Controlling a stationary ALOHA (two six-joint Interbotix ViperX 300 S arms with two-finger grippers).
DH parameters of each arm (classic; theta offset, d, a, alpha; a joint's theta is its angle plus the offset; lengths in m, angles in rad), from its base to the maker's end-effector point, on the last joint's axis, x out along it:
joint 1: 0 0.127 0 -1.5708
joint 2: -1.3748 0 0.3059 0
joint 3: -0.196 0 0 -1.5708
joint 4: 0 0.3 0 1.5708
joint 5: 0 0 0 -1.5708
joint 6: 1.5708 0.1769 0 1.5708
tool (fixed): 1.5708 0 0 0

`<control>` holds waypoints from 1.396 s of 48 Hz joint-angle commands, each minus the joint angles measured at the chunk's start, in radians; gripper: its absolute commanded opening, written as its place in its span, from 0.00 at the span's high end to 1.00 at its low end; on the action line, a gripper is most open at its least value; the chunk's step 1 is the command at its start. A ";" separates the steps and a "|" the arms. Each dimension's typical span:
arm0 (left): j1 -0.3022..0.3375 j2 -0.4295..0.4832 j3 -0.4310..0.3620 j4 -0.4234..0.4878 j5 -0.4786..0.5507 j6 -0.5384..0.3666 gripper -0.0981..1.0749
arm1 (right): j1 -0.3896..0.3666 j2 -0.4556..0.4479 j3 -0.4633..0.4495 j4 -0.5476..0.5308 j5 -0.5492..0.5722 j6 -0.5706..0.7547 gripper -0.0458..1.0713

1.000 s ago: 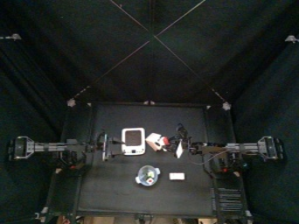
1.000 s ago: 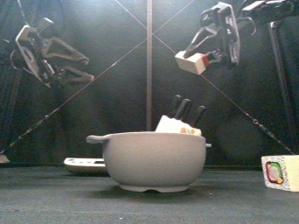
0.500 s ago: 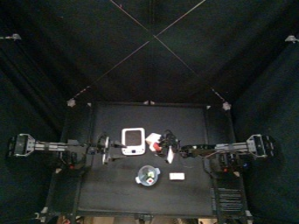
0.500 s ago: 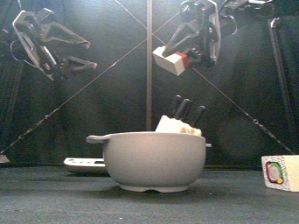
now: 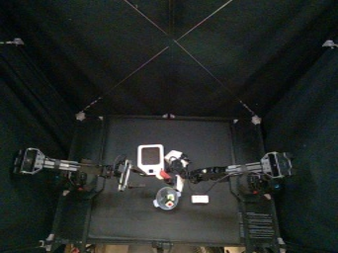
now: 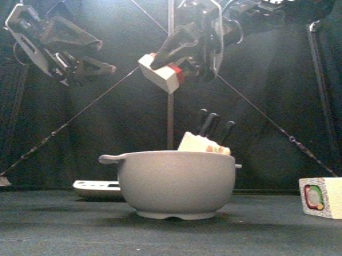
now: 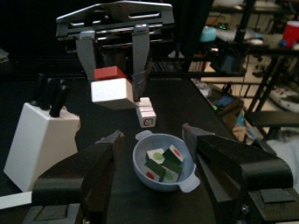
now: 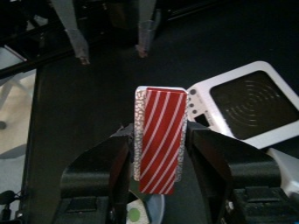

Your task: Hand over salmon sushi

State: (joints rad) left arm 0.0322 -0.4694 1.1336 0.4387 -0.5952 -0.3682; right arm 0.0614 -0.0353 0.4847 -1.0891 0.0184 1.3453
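Observation:
The salmon sushi (image 6: 160, 73), a small white block with a red top, is held high above the table in my shut right gripper (image 6: 178, 55). It has reached across the middle of the table (image 5: 168, 170). In the right wrist view the sushi's striped red top (image 8: 162, 122) sits between the jaws. In the left wrist view the sushi (image 7: 111, 86) hangs from the right gripper (image 7: 114, 74) straight ahead of my left gripper (image 7: 152, 140). The left gripper is open and empty. It stays a short gap left of the sushi (image 6: 80, 62), at about the same height.
A grey bowl (image 6: 171, 183) with small food pieces stands below the grippers (image 5: 168, 198). Behind it is a white block with black handles (image 7: 38, 131). A white cooktop (image 5: 149, 155) lies left of the table's middle, towards the back. A small white piece (image 5: 200, 200) lies right of the bowl.
My right gripper has carried the sushi leftward and slightly lower, across the table's middle toward the left gripper. The left gripper has shifted slightly and stays open.

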 commanded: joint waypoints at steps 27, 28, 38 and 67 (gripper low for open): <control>-0.020 0.123 -0.112 -0.035 -0.009 -0.008 0.13 | 0.005 0.044 -0.075 -0.031 -0.035 -0.002 0.45; -0.020 0.123 -0.112 -0.040 -0.009 -0.006 0.13 | 0.005 0.044 -0.077 -0.031 -0.035 -0.002 0.45; -0.020 0.129 -0.114 -0.092 -0.008 -0.006 0.14 | 0.003 0.044 -0.080 -0.032 -0.035 -0.002 0.45; -0.023 0.143 -0.120 -0.072 -0.002 -0.005 0.28 | 0.002 0.044 -0.084 -0.031 -0.034 -0.002 0.44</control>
State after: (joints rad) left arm 0.0092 -0.3267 1.0370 0.3605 -0.5952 -0.3774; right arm 0.0644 0.0276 0.4295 -1.1198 -0.0123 1.3453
